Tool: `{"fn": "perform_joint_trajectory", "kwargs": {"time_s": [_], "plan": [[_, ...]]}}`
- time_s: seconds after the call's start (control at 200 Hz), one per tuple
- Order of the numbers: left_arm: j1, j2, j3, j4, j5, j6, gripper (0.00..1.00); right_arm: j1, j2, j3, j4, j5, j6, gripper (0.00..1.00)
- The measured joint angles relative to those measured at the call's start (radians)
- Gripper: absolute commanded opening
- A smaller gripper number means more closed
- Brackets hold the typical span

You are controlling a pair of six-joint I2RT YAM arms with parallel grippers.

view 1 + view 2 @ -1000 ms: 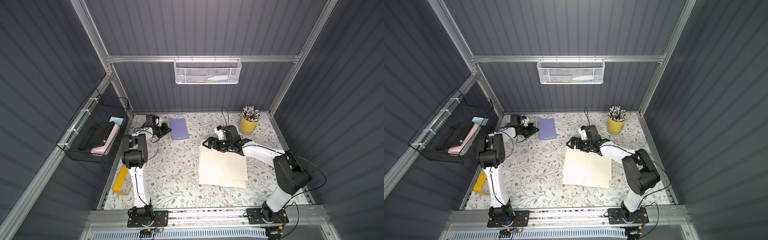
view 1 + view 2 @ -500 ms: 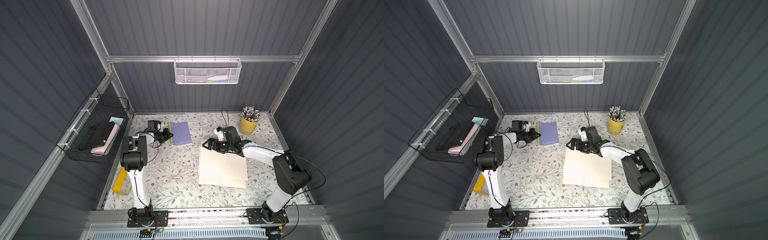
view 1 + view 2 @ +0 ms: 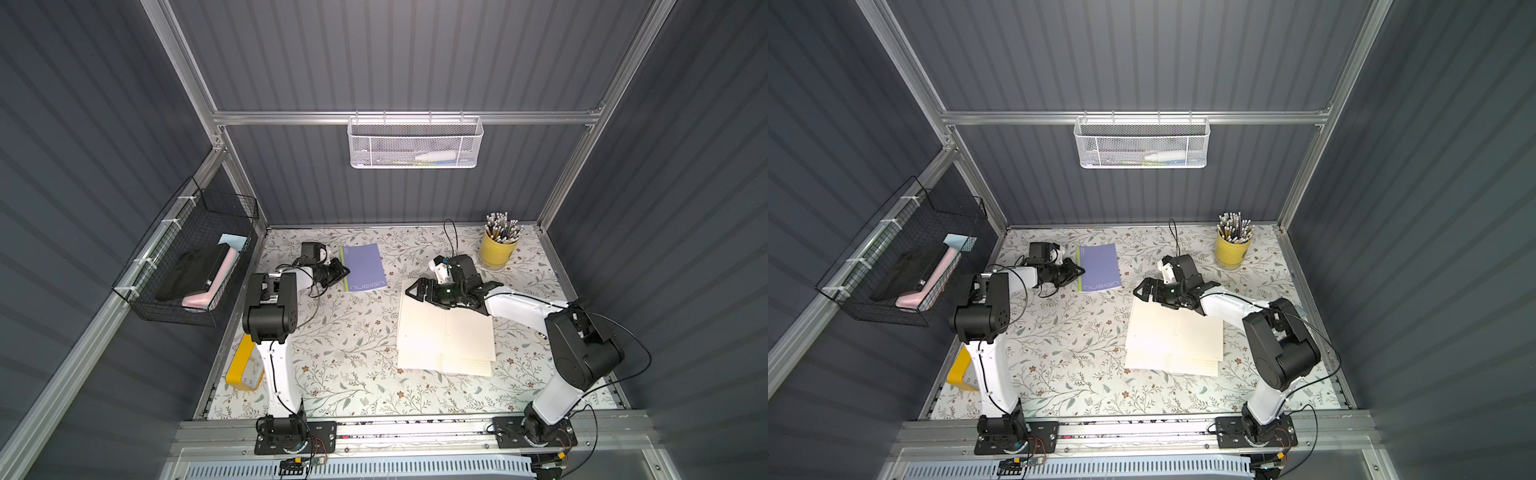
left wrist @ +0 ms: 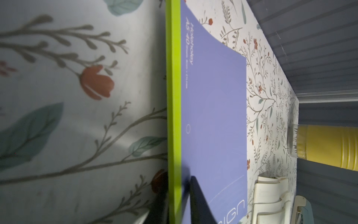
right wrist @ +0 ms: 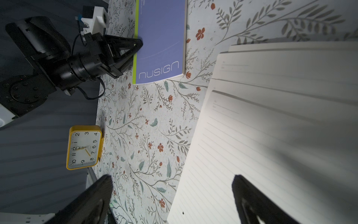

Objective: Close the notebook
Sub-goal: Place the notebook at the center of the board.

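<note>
Floral tabletop (image 3: pixel 353 340), purple notebook (image 3: pixel 363 268) lengthwise front-to-back

The left pincer (image 3: pixel 344 271) and notebook (image 3: pixel 365 266) have shifted slightly frontward.

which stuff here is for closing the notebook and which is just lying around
For the job: open lined notebook, right claw over its corner; shut purple notebook, left claw at its green edge.
Lying about: yellow clock, pencil cup, black wire basket, white mesh basket.
</note>
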Motion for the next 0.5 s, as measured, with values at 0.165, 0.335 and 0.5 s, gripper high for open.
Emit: {"fn": "perform_joint_trajectory", "kwargs": {"time_s": [0.165, 0.335, 0.5], "plan": [[-0.005, -0.010, 0.022, -0.050, -0.054, 0.032, 0.35, 0.000, -0.001, -0.005, 0.005, -0.005, 0.000, 0.99], [-0.011, -0.017, 0.055, -0.118, -0.116, 0.069, 0.40, 0.000, -0.018, -0.024, 0.005, -0.004, 0.000, 0.99], [-0.016, -0.043, 0.061, -0.175, -0.169, 0.090, 0.44, 0.001, -0.058, -0.047, 0.008, -0.004, 0.000, 0.99]]}}
